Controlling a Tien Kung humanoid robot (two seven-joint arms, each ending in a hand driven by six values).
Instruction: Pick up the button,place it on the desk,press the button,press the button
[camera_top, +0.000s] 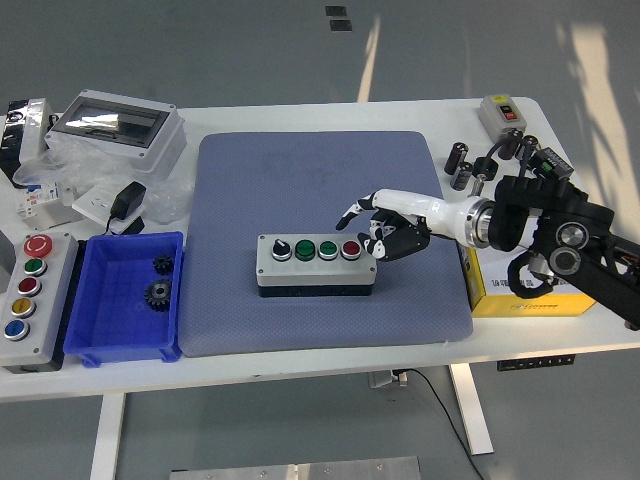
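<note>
A grey button box (316, 262) lies on the blue mat (320, 190), carrying a black knob, two green buttons and a red button (350, 249) at its right end. My right hand (385, 225) hovers just above and to the right of the red button. Its index finger (352, 211) points out to the left, clear of the button, while the other fingers are curled under. It holds nothing. The left arm is out of view.
A blue bin (125, 297) with two gears sits left of the mat. A second button box (30, 300) lies at the far left. A yellow box (520, 295) rests under my right forearm. Small parts (500, 150) and a grey switch box (502, 113) occupy the back right.
</note>
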